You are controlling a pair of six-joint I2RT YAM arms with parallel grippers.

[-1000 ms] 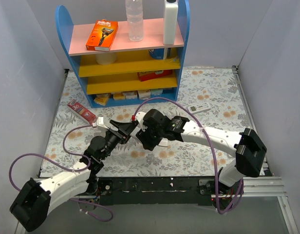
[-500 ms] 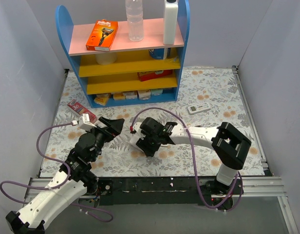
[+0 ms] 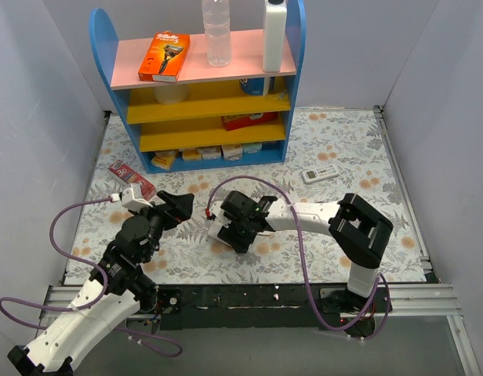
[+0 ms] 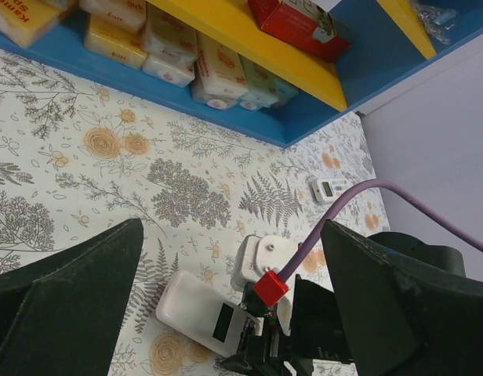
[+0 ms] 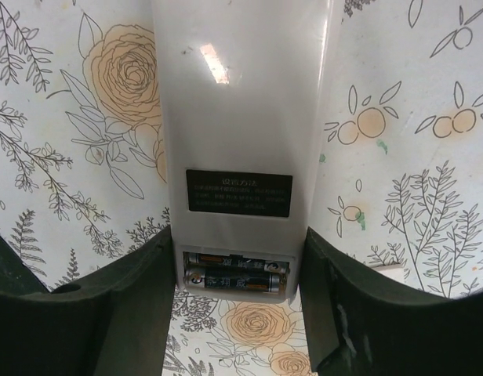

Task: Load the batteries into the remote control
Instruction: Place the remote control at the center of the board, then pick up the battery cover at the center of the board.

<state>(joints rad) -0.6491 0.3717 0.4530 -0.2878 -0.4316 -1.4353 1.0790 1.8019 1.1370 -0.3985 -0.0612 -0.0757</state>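
Remote control (image 5: 240, 141) points lengthwise away from the right gripper (image 3: 228, 229), jaws pinching its battery end; left gripper (image 3: 177, 205) gapes farther off.

**Remote control** (image 5: 237, 117), back: smooth white plastic, glossy, with one glare spot. It carries a matt black label (image 5: 238, 193).
**Batteries** (image 5: 235, 279), in the remote control's open bay: dark wrap with a slight sheen, silvery ends.
**Fingers** (image 5: 100, 313) of the right gripper (image 5: 237, 251), on either side of the remote control: matt dark plastic.
**Table cover** (image 5: 398, 204), under the remote control: smooth, matt floral print.
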